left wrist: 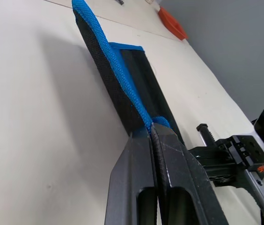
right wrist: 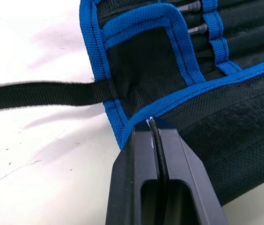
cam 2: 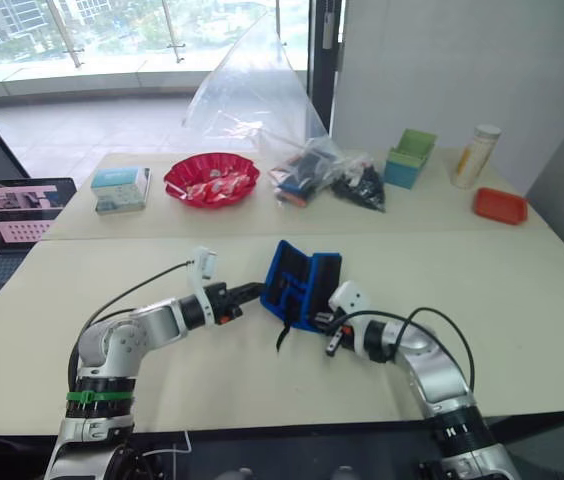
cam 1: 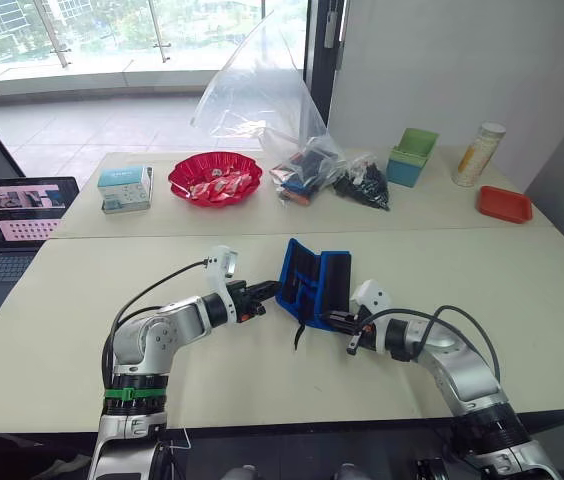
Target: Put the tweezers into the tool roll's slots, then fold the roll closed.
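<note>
You had both jaws pinching the tool roll (cam 1: 312, 282) by its blue trim, left gripper (cam 1: 265, 292) and right gripper (cam 1: 342, 322) — fabric's limp, so edge grips suited.

Both silver arms reached inward, low over the desk; the left hand (cam 1: 267, 293) was clamped on the blue-trimmed black fabric tool roll's (cam 1: 314, 281) edge; the right hand (cam 1: 339, 322) pinched its near corner.

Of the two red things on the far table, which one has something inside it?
The round red bowl, beside the small box: it holds wrapped sweets. The flat red tray at the right end looks empty.
</note>
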Controlling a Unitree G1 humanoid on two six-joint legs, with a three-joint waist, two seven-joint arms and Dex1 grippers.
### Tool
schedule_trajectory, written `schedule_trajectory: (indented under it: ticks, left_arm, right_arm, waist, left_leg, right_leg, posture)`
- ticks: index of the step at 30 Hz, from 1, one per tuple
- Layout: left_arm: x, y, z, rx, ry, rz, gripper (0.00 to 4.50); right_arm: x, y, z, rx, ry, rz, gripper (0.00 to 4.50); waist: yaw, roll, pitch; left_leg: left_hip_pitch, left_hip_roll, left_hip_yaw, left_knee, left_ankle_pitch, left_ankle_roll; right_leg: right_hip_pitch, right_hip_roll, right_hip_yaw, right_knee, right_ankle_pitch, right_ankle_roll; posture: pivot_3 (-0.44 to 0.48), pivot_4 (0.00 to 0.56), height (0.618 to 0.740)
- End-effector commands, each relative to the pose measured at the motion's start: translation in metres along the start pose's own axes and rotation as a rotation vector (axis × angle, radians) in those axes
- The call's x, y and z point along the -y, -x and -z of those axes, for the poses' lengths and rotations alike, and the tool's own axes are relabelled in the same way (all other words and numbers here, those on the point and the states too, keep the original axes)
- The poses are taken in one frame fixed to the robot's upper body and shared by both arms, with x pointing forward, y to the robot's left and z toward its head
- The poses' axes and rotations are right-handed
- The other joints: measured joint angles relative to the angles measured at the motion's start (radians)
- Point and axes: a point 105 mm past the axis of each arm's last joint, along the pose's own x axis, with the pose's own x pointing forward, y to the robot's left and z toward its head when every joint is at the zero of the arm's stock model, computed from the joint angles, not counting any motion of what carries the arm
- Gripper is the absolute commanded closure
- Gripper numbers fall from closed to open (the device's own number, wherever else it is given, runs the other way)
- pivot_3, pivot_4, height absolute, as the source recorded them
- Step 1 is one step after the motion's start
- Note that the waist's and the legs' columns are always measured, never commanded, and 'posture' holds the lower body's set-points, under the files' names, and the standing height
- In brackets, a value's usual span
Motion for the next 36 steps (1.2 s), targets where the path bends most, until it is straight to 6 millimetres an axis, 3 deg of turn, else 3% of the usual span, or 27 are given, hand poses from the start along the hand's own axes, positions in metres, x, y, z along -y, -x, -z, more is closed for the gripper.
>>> schedule_trajectory:
  ticks: [1, 5, 11, 20, 29, 36]
  left_arm:
    - [0.015, -0.015, -0.001, -0.023, -0.03, 0.065, 4.45]
    - [0.02, -0.026, 0.005, -0.056, -0.03, 0.091, 4.45]
    - [0.033, -0.048, 0.018, -0.106, -0.023, 0.154, 4.45]
    - [0.039, -0.069, 0.03, -0.15, -0.03, 0.171, 4.45]
    - [0.038, -0.089, 0.07, -0.322, -0.026, 0.127, 4.45]
    - [0.03, -0.088, 0.078, -0.36, -0.049, 0.095, 4.45]
  right_arm:
    - [0.001, 0.003, 0.011, -0.044, -0.037, 0.026, 4.5]
    - [0.005, 0.01, 0.006, -0.03, -0.042, 0.043, 4.5]
    - [0.012, 0.03, -0.032, 0.115, -0.102, 0.055, 4.5]
    - [0.025, 0.052, -0.041, 0.118, -0.105, 0.117, 4.5]
    - [0.035, 0.044, -0.064, 0.192, -0.093, 0.133, 4.5]
    - [0.052, 0.023, -0.064, 0.137, -0.057, 0.176, 4.5]
  waist:
    - [0.001, 0.0, 0.0]
    - [0.001, 0.0, 0.0]
    - [0.01, -0.001, 0.0]
    - [0.016, -0.001, 0.001]
    - [0.021, -0.002, 0.001]
    - [0.022, -0.002, 0.001]
  left_leg:
    - [0.0, 0.0, 0.0, 0.0, 0.0, 0.0]
    - [0.0, 0.0, 0.0, 0.0, 0.0, 0.0]
    - [-0.001, -0.001, 0.0, 0.001, 0.0, 0.0]
    - [-0.002, -0.002, 0.0, 0.0, 0.0, 0.001]
    - [-0.002, -0.002, 0.0, 0.0, 0.0, 0.001]
    - [-0.002, -0.002, 0.0, 0.001, -0.001, 0.001]
  right_leg:
    - [0.0, 0.0, 0.0, 0.0, 0.0, 0.0]
    - [0.001, 0.0, 0.0, 0.0, 0.0, 0.0]
    - [0.0, -0.001, 0.001, -0.001, 0.0, 0.001]
    - [-0.001, -0.001, 0.001, -0.001, 0.0, 0.001]
    - [0.0, -0.001, 0.001, -0.001, 0.001, 0.001]
    - [0.0, -0.001, 0.001, -0.001, 0.001, 0.001]
  posture:
    - [0.0, 0.15, 0.74]
    - [0.0, 0.15, 0.74]
    - [0.0, 0.15, 0.74]
    - [0.0, 0.15, 0.74]
    - [0.0, 0.15, 0.74]
    - [0.0, 0.15, 0.74]
